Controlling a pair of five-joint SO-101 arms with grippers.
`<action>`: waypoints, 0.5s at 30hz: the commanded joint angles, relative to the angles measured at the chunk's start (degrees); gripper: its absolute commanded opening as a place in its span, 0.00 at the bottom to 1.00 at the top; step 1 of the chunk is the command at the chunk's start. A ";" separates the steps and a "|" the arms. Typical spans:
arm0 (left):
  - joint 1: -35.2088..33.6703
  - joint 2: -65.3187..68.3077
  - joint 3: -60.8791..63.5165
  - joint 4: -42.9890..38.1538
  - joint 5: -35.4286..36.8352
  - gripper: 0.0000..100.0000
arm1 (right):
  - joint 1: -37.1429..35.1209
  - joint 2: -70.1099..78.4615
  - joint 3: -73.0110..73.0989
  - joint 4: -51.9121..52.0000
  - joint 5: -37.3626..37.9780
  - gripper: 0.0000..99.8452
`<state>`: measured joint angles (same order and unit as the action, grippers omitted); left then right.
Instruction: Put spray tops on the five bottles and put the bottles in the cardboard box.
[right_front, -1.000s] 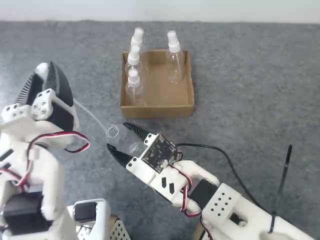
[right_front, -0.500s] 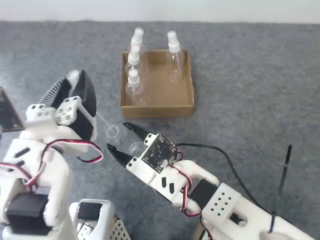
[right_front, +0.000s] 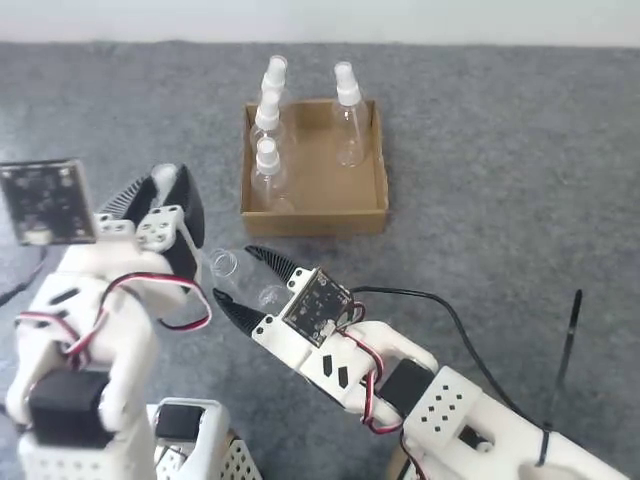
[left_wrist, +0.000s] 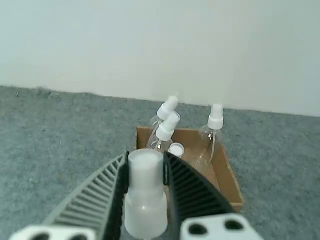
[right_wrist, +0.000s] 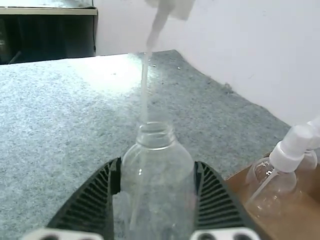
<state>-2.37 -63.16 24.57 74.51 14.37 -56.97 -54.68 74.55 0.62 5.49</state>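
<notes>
My right gripper (right_front: 234, 272) is shut on a clear, uncapped bottle (right_wrist: 155, 175) just in front of the cardboard box (right_front: 315, 215); the bottle's mouth (right_front: 224, 262) points towards the left arm. My left gripper (right_front: 165, 182) is shut on a white spray top (left_wrist: 145, 195), held beside and above that mouth. In the right wrist view the spray top's thin tube (right_wrist: 144, 85) runs down into the bottle's neck. Several capped bottles (right_front: 266, 160) stand in the box, three along its left side and one (right_front: 347, 110) at the back right.
The table is covered in grey carpet. A black cable (right_front: 455, 315) trails from the right arm, and a black strap (right_front: 572, 335) sticks up at the right. A pale wall (left_wrist: 160, 45) runs behind the box.
My left arm has swung towards the held bottle with the spray top, bringing its tube over and into the mouth. The right arm and bottle have stayed put.
</notes>
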 joint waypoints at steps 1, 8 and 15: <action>0.18 -0.26 2.51 -0.26 -0.70 0.01 | 0.22 0.13 -0.79 -1.27 0.62 0.02; 6.51 -0.26 5.67 -0.26 -2.81 0.01 | 0.31 0.13 -0.79 -1.10 0.62 0.02; 6.59 -0.26 9.10 -1.05 -4.40 0.01 | 1.10 0.13 -0.79 -1.36 0.62 0.02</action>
<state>3.87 -63.08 32.48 74.51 12.00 -56.97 -54.68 74.55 0.62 5.49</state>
